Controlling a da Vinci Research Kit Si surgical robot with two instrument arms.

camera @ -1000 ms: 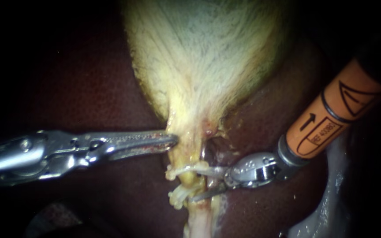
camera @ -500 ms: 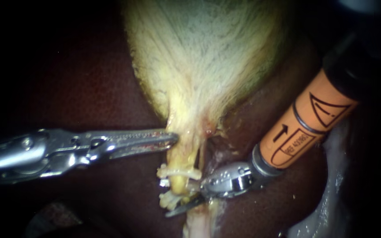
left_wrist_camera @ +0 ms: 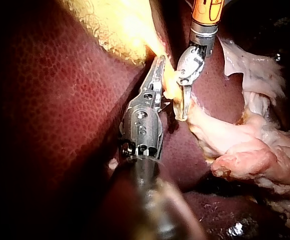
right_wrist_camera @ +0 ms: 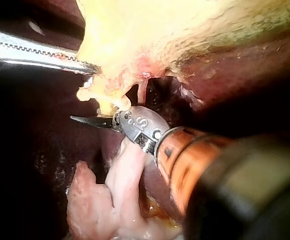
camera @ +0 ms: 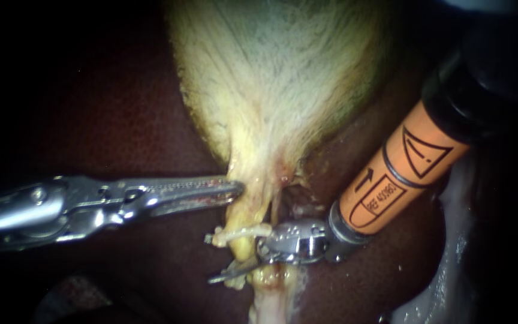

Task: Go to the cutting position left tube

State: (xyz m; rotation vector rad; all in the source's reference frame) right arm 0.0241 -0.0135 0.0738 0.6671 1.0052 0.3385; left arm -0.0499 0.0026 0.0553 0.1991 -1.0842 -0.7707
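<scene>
Gallbladder [camera: 271, 78] neck is held taut by left instrument [camera: 235, 193], hand clamped on it, exposing tube [camera: 242, 246]. Right instrument [camera: 241, 261], hand agape around tube, seems placed to cut.

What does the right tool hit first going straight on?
The right tool would probably press into the yellow tube crossing its blade; beyond its tip, only liver, depth unclear.

One left instrument [camera: 235, 193], one right instrument [camera: 232, 270], one gallbladder [camera: 277, 78], one liver [camera: 109, 120]
</scene>
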